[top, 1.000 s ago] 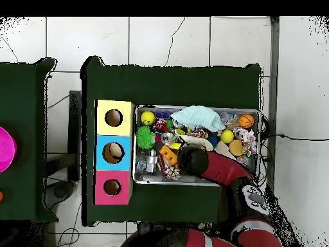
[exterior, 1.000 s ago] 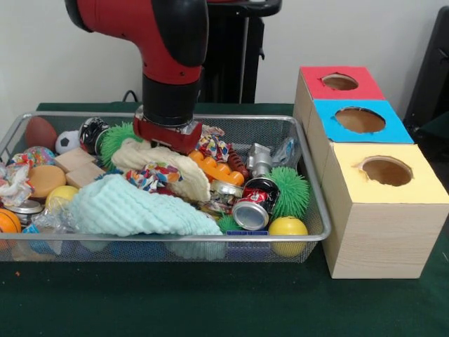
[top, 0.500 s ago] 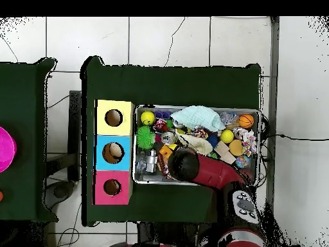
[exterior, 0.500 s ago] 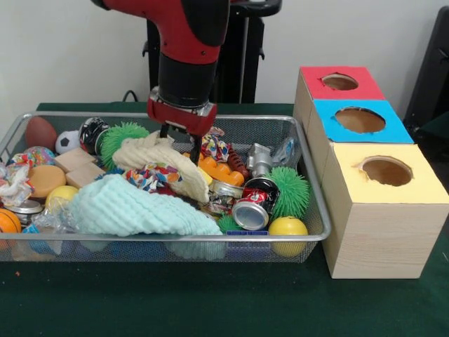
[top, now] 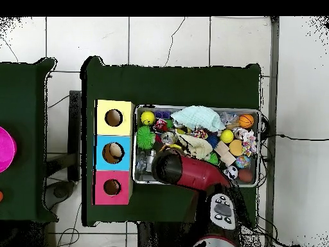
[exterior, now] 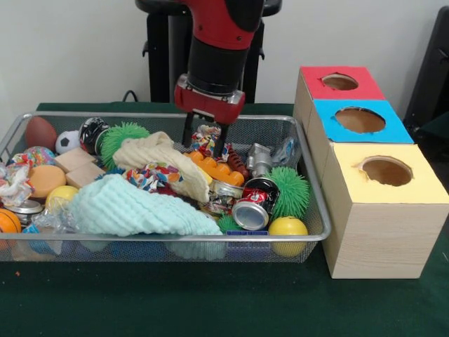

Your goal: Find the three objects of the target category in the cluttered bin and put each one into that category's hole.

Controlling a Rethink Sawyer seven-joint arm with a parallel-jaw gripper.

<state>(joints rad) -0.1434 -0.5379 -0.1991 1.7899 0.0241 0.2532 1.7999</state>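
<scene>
Gripper (exterior: 204,142) hanging over the wire bin (exterior: 317,210), black fingers (exterior: 187,133) spread moderately apart, straddling a multicoloured crinkled toy (exterior: 205,142) without clear contact; cannot tell whether anything is pinched. Directly below the fingers: an orange lumpy toy (exterior: 219,168), touching a cream knitted cloth (exterior: 163,160). Left of the fingers in the front view: a green spiky ball (exterior: 119,135), a black-and-white can (exterior: 90,131), a small soccer ball (exterior: 66,141), a brown football (exterior: 40,131). Right of the fingers: a metal fitting (exterior: 259,159), another green spiky ball (exterior: 291,192). Nearer the camera than the fingers: a crushed red can (exterior: 255,204), a yellow ball (exterior: 288,228), a mint green cloth (exterior: 133,208). Further right, outside the bin on the green surface (exterior: 210,302): three boxes in a row, yellow box (exterior: 382,210), blue box (exterior: 359,121), red box (exterior: 339,82), each with a round hole on top. From overhead, red arm (top: 193,172) covering the bin's lower middle.
</scene>
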